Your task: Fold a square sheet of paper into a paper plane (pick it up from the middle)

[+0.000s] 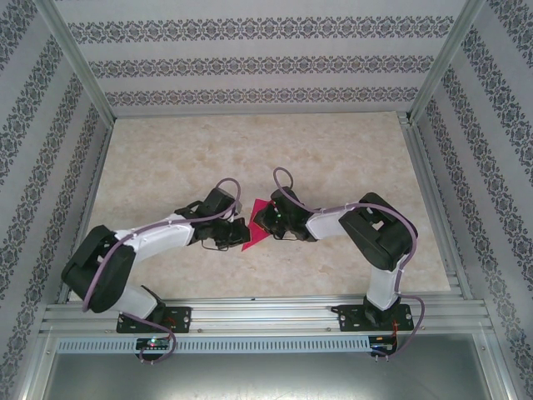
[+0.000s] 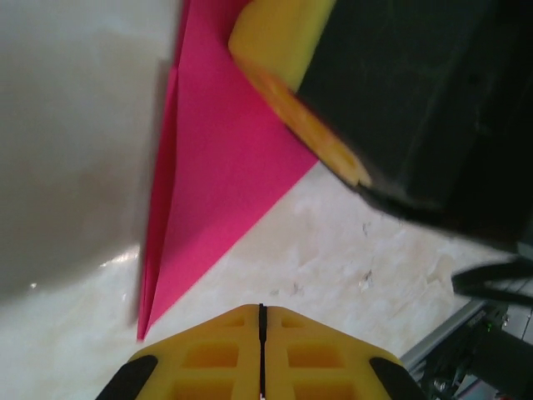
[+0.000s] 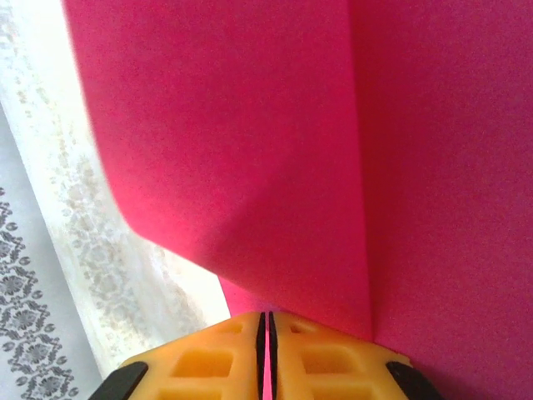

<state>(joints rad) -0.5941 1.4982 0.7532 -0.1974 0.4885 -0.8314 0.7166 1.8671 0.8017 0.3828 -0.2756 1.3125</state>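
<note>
The square sheet of paper (image 1: 255, 227), magenta-pink, is folded into a pointed wedge and sits at the table's middle between both grippers. In the right wrist view the paper (image 3: 291, 150) rises up close, with a soft bend and a straight crease. My right gripper (image 3: 267, 321) is shut on its lower edge, and pink shows in the slit between the yellow fingers. In the left wrist view the wedge (image 2: 221, 158) points down toward the table. My left gripper (image 2: 262, 312) is shut just short of it with nothing between its fingers. The right gripper's yellow finger (image 2: 291, 92) rests against the paper's upper part.
The beige marbled tabletop (image 1: 250, 150) stretches behind the arms. Aluminium rails (image 1: 429, 192) edge it on the right and along the near side. Patterned walls (image 1: 250, 67) close in the back and both sides. Purple cables (image 1: 225, 187) loop above both wrists.
</note>
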